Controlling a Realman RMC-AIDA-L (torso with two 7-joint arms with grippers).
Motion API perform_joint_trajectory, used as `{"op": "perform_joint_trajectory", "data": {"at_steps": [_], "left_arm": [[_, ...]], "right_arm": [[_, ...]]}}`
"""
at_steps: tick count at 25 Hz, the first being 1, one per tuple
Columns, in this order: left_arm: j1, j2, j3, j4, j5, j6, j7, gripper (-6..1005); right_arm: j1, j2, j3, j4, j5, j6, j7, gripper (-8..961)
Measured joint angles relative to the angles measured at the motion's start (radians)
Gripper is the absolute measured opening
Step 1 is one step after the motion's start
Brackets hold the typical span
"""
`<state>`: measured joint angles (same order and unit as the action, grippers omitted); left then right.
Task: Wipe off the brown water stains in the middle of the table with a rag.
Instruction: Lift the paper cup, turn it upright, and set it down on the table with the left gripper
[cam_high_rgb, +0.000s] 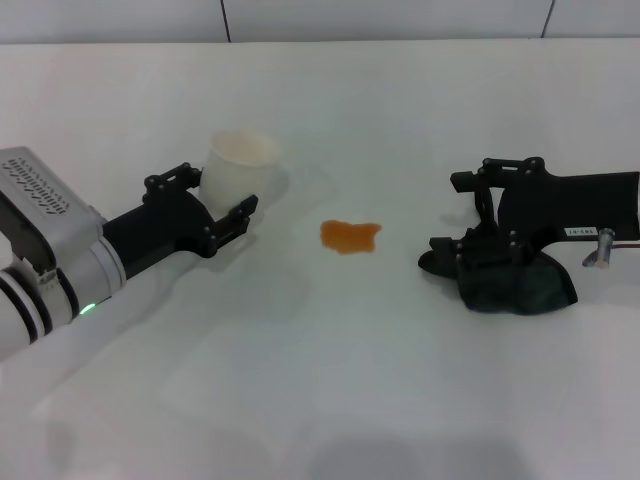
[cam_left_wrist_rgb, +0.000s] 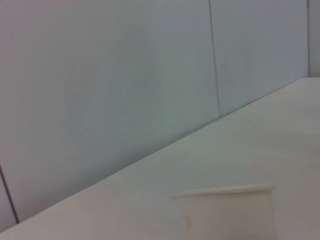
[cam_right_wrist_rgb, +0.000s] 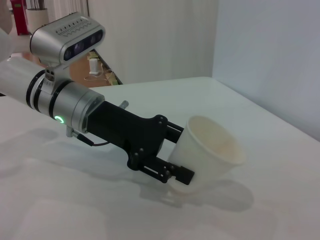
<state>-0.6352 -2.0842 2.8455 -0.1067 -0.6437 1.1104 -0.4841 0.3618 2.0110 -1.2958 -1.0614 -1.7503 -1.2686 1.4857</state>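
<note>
Head view: an irregular orange-brown stain sits apart from the dark crumpled rag (cam_high_rgb: 520, 285), seemingly gripped by the right claw (cam_high_rgb: 478, 250).

a broad white table (cam_high_rgb: 330, 400) carries three things. the brown stain (cam_high_rgb: 350, 236) sits near its middle. a white cup (cam_high_rgb: 238, 170) is on its left part, and the dark rag (cam_high_rgb: 520, 282) lies on its right part, both well apart from the stain.
</note>
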Motion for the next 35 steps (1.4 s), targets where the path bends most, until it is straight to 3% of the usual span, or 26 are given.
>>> {"op": "perform_joint_trajectory", "data": {"at_steps": [24, 35], "left_arm": [[0.004, -0.001, 0.000, 0.061, 0.023, -0.075, 0.005, 624], [0.010, 0.003, 0.000, 0.059, 0.031, -0.040, -0.034, 624]], "right_arm": [[-0.004, 0.000, 0.000, 0.000, -0.003, 0.000, -0.002, 869], [-0.006, 0.000, 0.000, -0.002, -0.004, 0.000, 0.001, 869]]}}
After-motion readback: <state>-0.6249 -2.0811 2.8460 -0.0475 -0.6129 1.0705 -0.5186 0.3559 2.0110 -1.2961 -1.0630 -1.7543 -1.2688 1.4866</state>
